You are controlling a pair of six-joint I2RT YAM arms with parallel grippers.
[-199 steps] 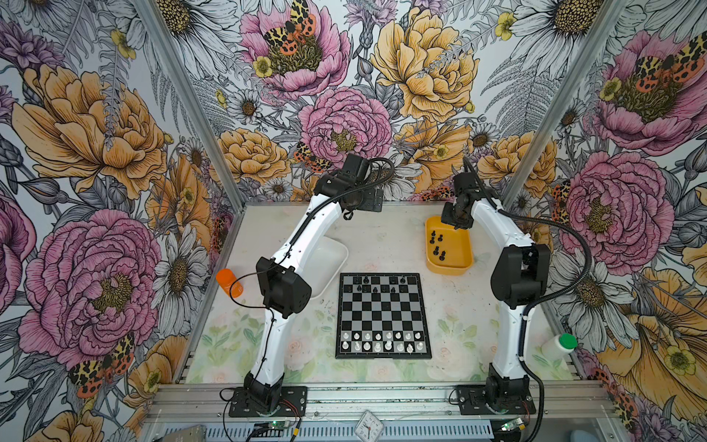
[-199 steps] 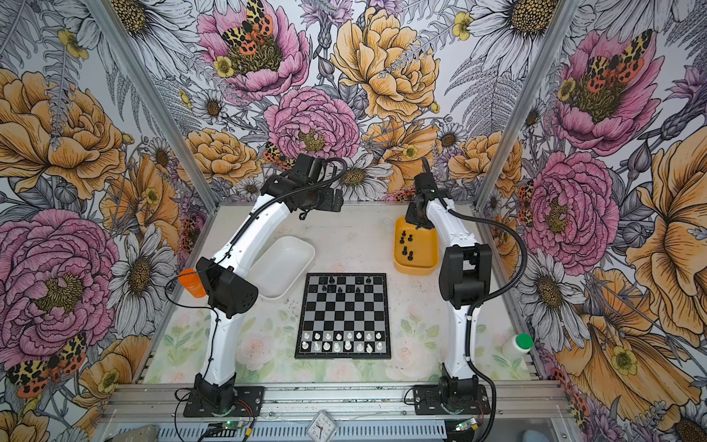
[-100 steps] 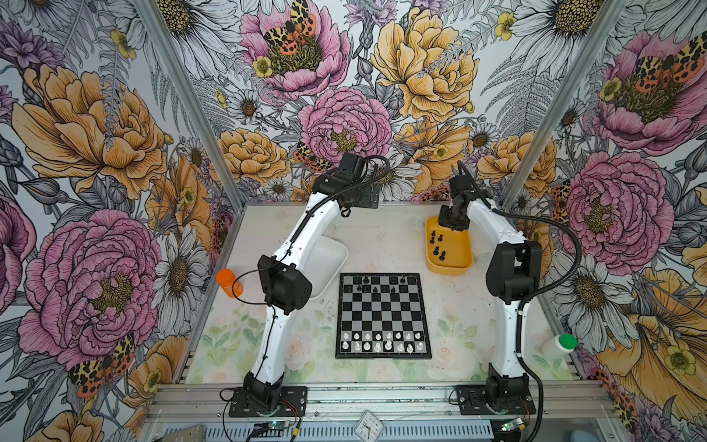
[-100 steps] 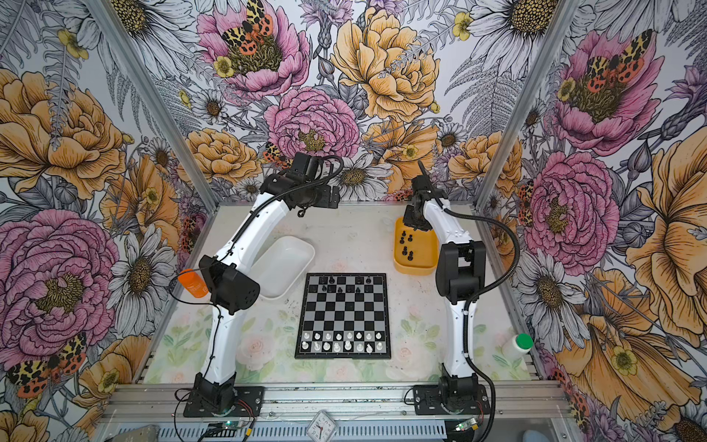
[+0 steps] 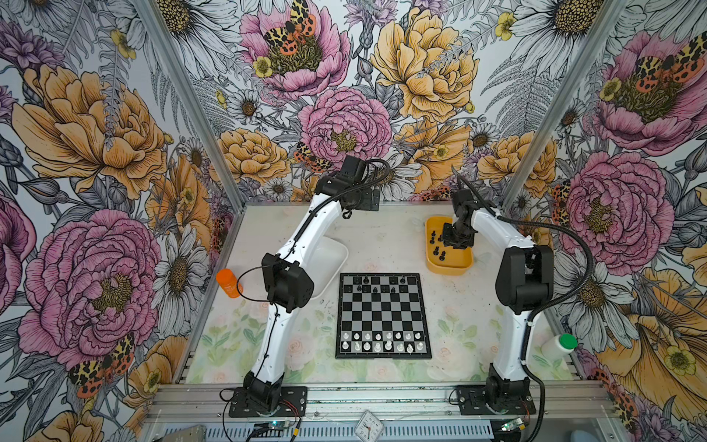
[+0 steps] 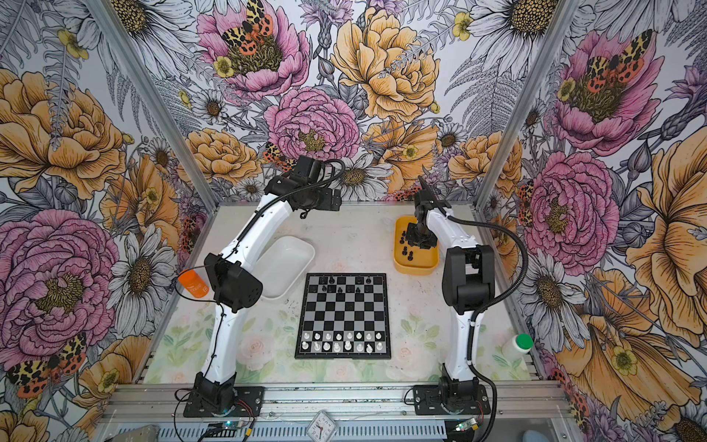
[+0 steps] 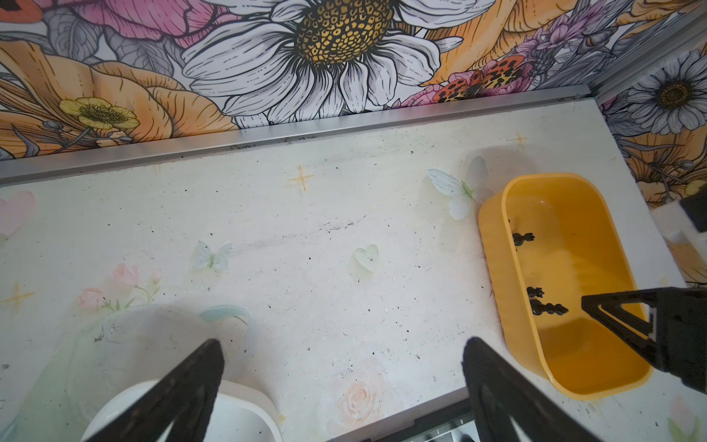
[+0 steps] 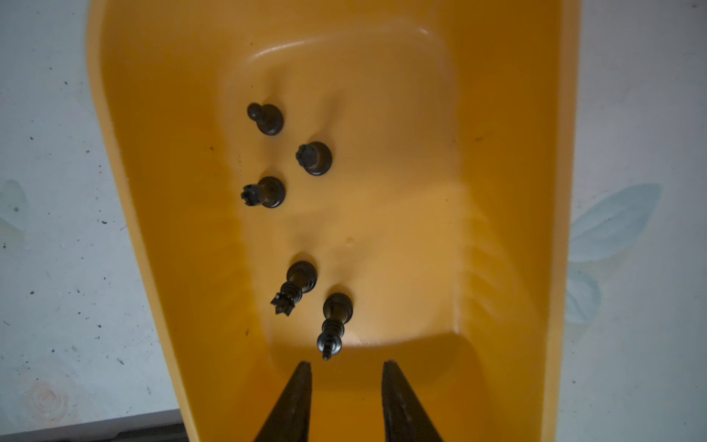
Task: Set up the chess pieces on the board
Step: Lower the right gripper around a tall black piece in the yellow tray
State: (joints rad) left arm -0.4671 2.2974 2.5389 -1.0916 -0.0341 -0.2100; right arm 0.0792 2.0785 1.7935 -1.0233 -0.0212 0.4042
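The right jaws hung slightly parted and empty over the yellow tub [image 8: 160,229] beside a black chess piece [image 8: 332,329], while the left jaws gaped wide, empty.

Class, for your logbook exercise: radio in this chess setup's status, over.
Left gripper open, empty. Right gripper open, empty, poised above five black pieces in yellow tub. Board unobstructed.

Pale floral tabletop [image 5: 390,237]: board [image 5: 382,306] centre-front; yellow tub [image 5: 447,269] back-right; white tub [image 5: 329,256] left of board; orange bottle [image 5: 228,283] left edge; green-capped bottle [image 5: 556,344] right edge.
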